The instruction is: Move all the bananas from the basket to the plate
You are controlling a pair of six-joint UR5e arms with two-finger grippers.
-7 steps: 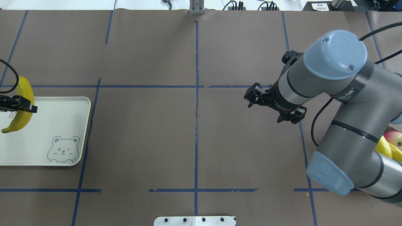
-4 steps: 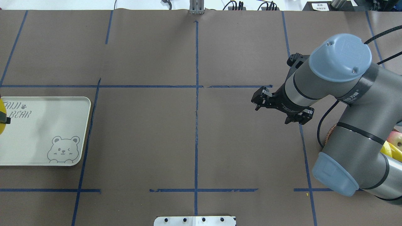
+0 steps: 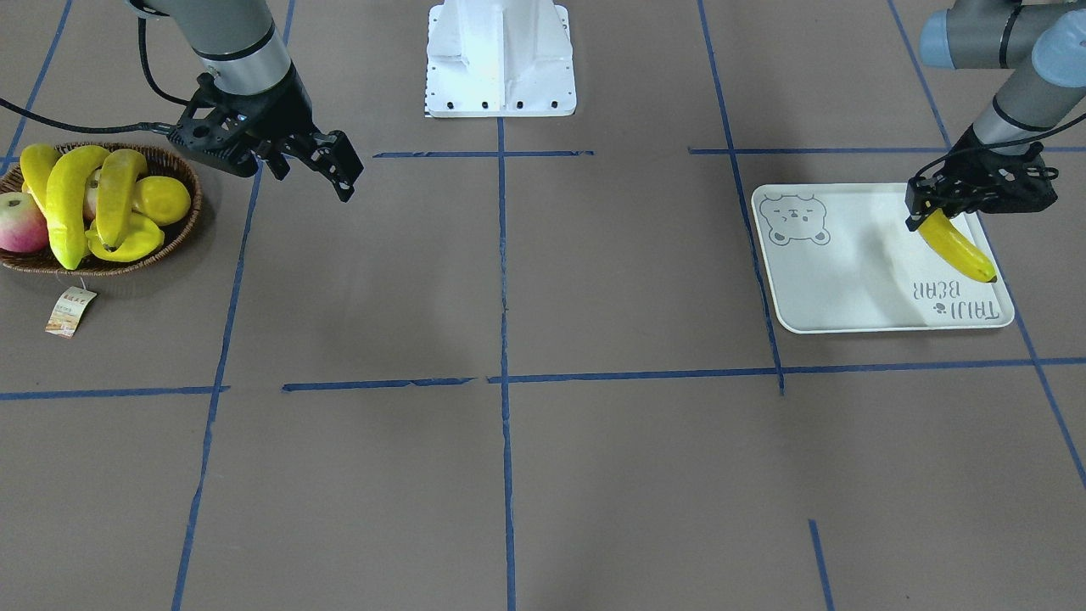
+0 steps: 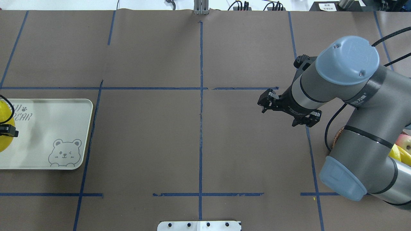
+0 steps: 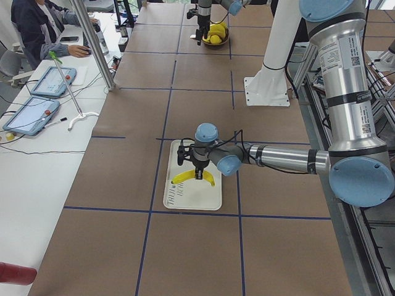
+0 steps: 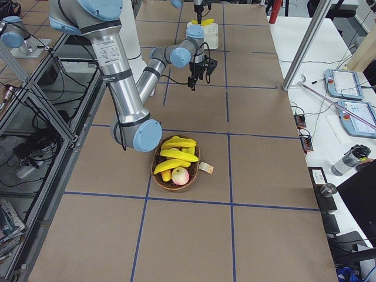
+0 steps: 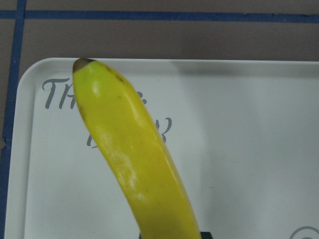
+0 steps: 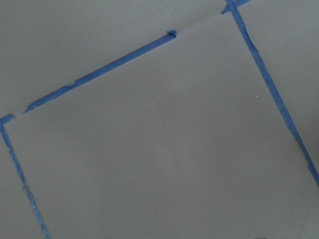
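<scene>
Pinched in L gripper (image 3: 932,214): one banana (image 3: 954,244), tilted, over plate (image 3: 848,280) at lettered end, nr its edge. Spread wide, empty: R gripper (image 3: 314,180), above table (image 3: 594,280) nr basket (image 3: 192,210) w/ other bananas (image 3: 66,212), apple (image 3: 19,222).

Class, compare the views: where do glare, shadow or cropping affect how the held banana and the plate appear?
Left wrist view: the banana is sharp, with pale glare streaks along its skin. Front-facing view: a soft grey shadow falls on the plate beside it. Overhead view: the frame's left edge crops the banana.
</scene>
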